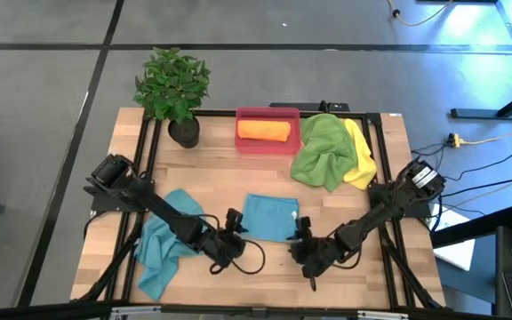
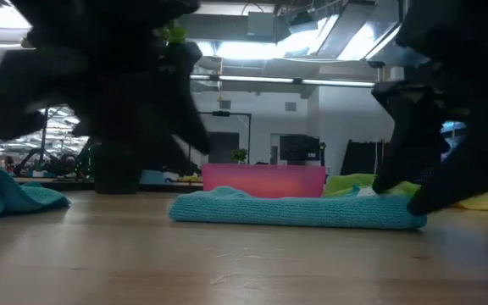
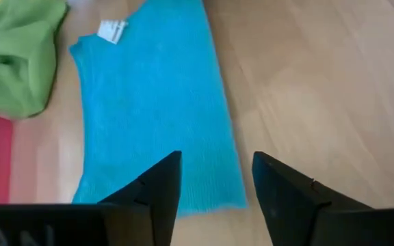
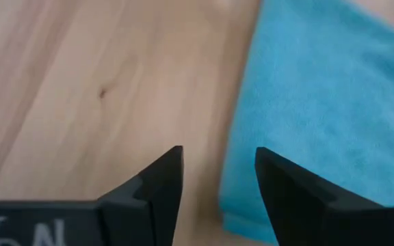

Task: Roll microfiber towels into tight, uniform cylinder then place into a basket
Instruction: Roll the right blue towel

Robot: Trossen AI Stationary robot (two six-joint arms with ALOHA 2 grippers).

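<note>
A folded teal towel (image 1: 269, 216) lies flat on the wooden table's middle, a white tag (image 3: 112, 30) at its right edge. My left gripper (image 3: 216, 160) is open at the towel's near left corner (image 3: 231, 195), one finger over the cloth and one over bare wood. My right gripper (image 4: 219, 154) is open at the near right corner (image 4: 241, 205), the towel's edge by one finger. A second teal towel (image 1: 163, 244) lies crumpled under my left arm. The red-pink basket (image 1: 268, 147) holds a rolled orange towel (image 1: 263, 130). A green towel (image 1: 320, 149) and a yellow towel (image 1: 360, 156) lie heaped at the far right.
A potted plant (image 1: 174, 89) stands at the table's far left, beside the basket. Black frame rails (image 1: 149, 151) run along the table's left and right sides. Bare wood lies along the near edge (image 1: 265, 284).
</note>
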